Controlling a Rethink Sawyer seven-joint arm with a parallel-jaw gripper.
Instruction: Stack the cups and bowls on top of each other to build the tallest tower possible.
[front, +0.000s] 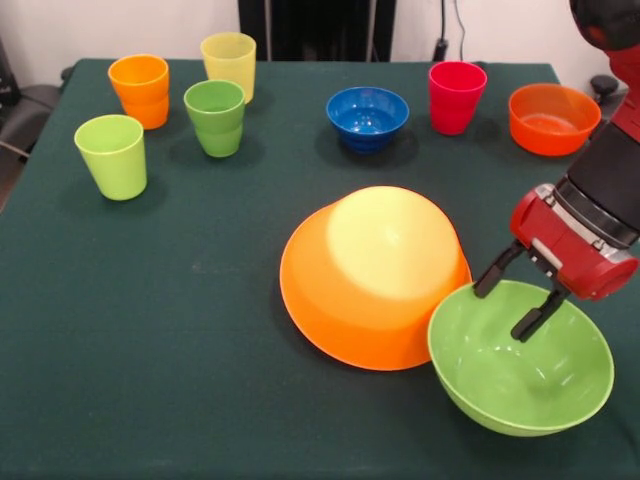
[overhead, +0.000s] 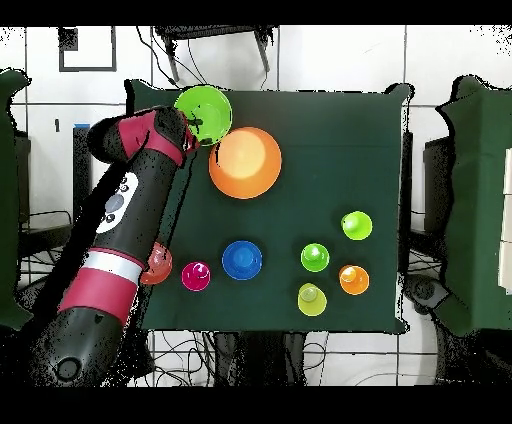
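Observation:
The very large orange bowl (front: 372, 275) (overhead: 245, 162) lies upside down mid-table. The large light green bowl (front: 520, 357) (overhead: 204, 112) sits open side up against its edge. My gripper (front: 512, 305) (overhead: 197, 128) is open at the green bowl's far rim, with one fingertip (front: 527, 325) inside the bowl and the other by the rim. Along the far side stand the orange cup (front: 140, 90), pale yellow cup (front: 229, 63), green cup (front: 215, 117), lime green cup (front: 111, 155), small blue bowl (front: 367, 117), red-pink cup (front: 456, 96) and small red-orange bowl (front: 553, 118). The purple bowl is not in view. No tower stands.
The table (front: 170, 330) has a dark green cloth. In the overhead view my arm (overhead: 120, 230) covers part of the red-orange bowl (overhead: 155, 268). The green bowl is close to the table's front right corner.

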